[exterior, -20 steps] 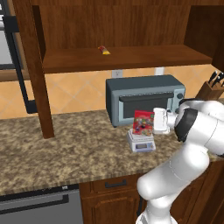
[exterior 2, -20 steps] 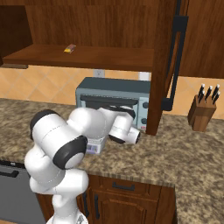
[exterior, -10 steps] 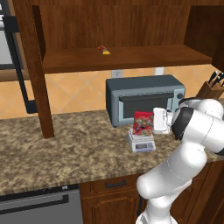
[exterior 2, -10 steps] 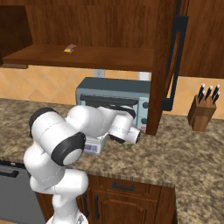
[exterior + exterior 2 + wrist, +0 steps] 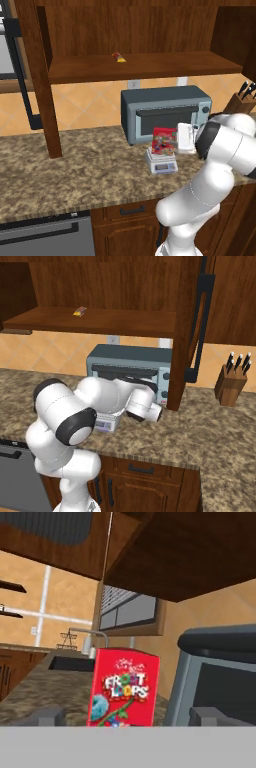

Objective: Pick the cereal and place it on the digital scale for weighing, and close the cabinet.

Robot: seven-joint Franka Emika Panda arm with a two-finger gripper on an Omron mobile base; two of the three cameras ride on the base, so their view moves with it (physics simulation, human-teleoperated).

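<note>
Claw (image 5: pixel 125 714) has released upright "Froot Loops" cereal (image 5: pixel 124 688).

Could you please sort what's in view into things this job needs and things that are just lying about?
Needed:
cereal, upright on the digital scale
cabinet, doors open

Lying about:
toaster oven
knife block
small red-yellow item on the shelf

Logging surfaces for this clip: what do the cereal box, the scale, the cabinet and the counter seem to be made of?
The cereal: looks like printed cardboard, matte red with colourful artwork. The digital scale: probably plastic, plain light grey with a display panel. The cabinet: dark brown wood, grain visible, slight sheen. The counter: speckled brown stone, granite-like pattern.
</note>
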